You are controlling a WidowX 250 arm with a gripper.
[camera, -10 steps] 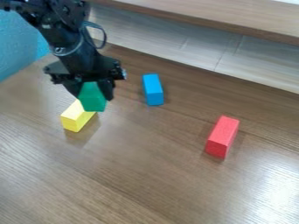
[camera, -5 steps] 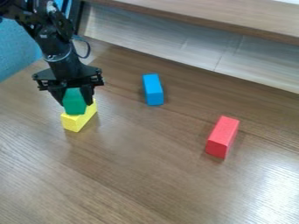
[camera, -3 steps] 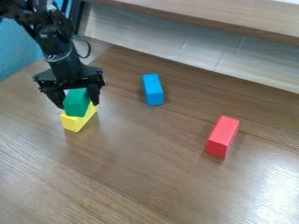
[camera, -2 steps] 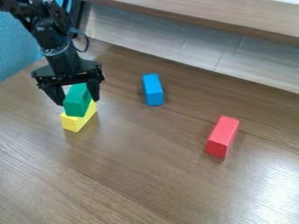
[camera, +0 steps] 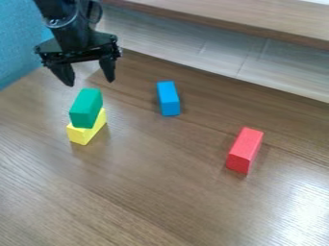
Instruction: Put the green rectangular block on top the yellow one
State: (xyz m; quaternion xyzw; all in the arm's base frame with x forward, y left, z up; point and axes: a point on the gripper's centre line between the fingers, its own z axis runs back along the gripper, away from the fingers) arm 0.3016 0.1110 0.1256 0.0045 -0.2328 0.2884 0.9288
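Unevenly stacked, smooth green oblong block [camera: 85, 108] on yellow block [camera: 87, 129], black jaws [camera: 90, 83] spread apart.

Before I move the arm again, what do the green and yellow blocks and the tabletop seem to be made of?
Green block and yellow block: probably painted wood, given their even, opaque colour and low sheen, though plastic is possible. Tabletop: wood or wood-look laminate, smooth and semi-gloss, judging by the streaky grain and bright glare.

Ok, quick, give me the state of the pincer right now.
Pincer: open, holding nothing, above the green block, which rests on the yellow one.
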